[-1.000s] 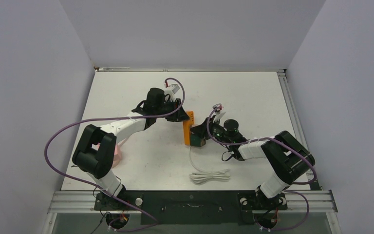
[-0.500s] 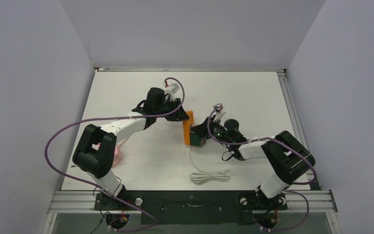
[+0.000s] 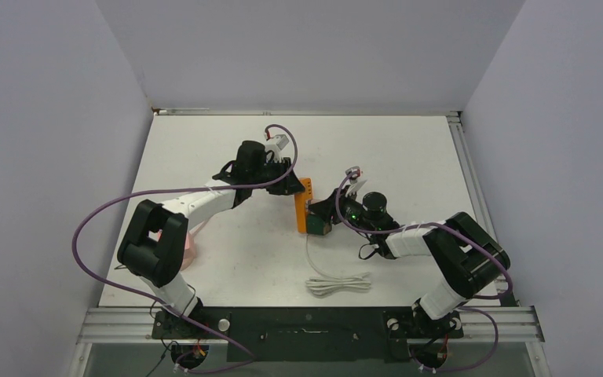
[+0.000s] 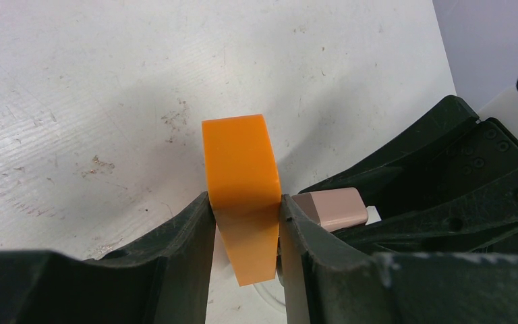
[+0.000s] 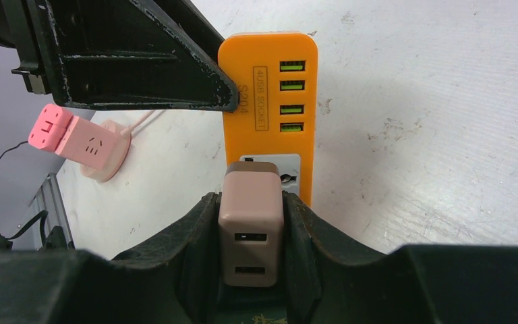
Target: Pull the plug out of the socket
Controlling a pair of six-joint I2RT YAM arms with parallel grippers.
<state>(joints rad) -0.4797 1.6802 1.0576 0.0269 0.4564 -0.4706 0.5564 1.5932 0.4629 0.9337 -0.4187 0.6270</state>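
orange socket (image 5: 266,94), beige plug (image 5: 251,223) (prongs hidden)

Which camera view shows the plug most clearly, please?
The right wrist view: the plug fills the middle, clamped in the right gripper, against the orange socket. The left wrist view shows only its end; from the top it is barely visible.

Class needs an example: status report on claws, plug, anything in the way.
Left claw shut on orange socket. Right claw shut on beige plug, not yet pulled. Nothing seen blocking.
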